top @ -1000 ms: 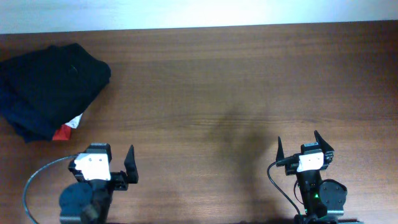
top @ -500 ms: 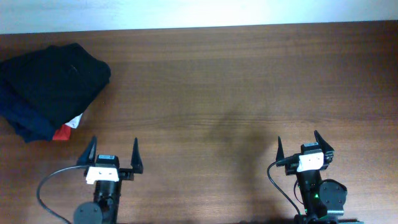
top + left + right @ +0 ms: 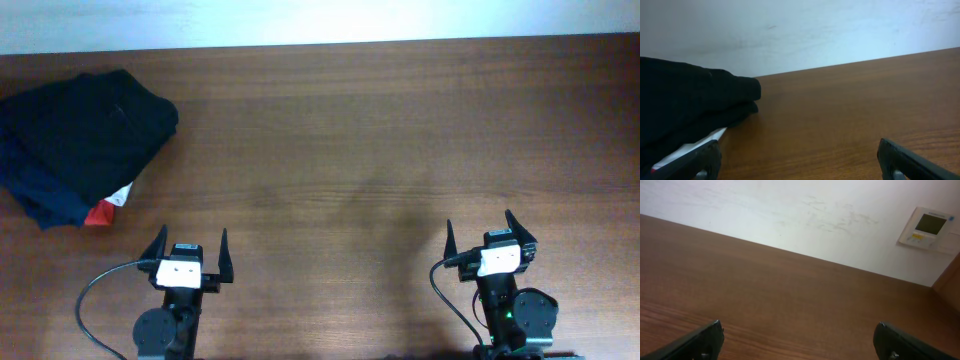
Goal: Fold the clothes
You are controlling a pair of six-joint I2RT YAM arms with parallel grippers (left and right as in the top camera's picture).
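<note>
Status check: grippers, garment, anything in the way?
Left gripper and right gripper open, empty, near table edge. Black garment folded atop navy garments, far left, no gripper on it. Nothing in the way.

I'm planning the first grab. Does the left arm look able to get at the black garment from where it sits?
Probably yes: only bare table lies between the open left tool and the black garment ahead to its left, with nothing blocking the way.
</note>
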